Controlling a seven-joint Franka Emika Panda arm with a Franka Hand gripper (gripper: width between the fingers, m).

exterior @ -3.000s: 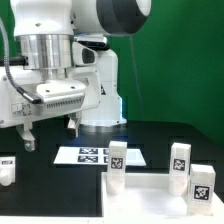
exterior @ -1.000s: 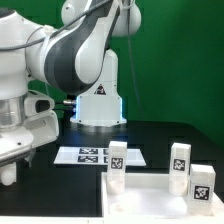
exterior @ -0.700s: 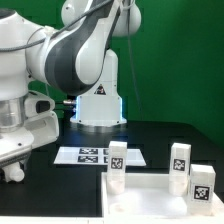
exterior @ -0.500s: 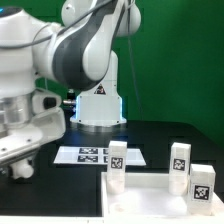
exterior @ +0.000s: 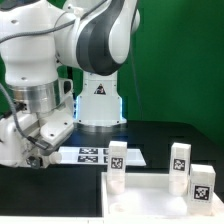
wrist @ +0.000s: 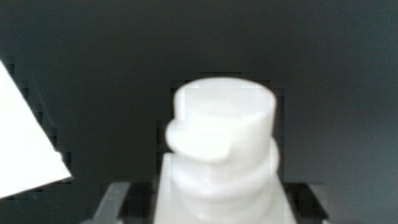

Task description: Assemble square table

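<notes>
The white square tabletop [exterior: 150, 192] lies at the front of the exterior view's right, rim up. Three white block legs with marker tags stand at it: one [exterior: 117, 162] at its back left corner, one [exterior: 180, 158] at the back, one [exterior: 200, 184] at the right. My gripper [exterior: 38, 158] hangs tilted above the table on the exterior view's left. In the wrist view the gripper [wrist: 217, 203] is shut on a fourth white leg [wrist: 222, 130], whose round peg end points away from the camera. Dark fingers [wrist: 121, 205] flank the leg on both sides.
The marker board [exterior: 88, 155] lies flat on the black table just behind the tabletop, close to my gripper. The robot base [exterior: 98, 100] stands at the back. A white corner [wrist: 25, 150] shows at one edge of the wrist view.
My gripper came down on the leg lying at the far left, closed on it, and has now lifted it and swung it rightward and tilted. The tabletop and three legs have not moved.
</notes>
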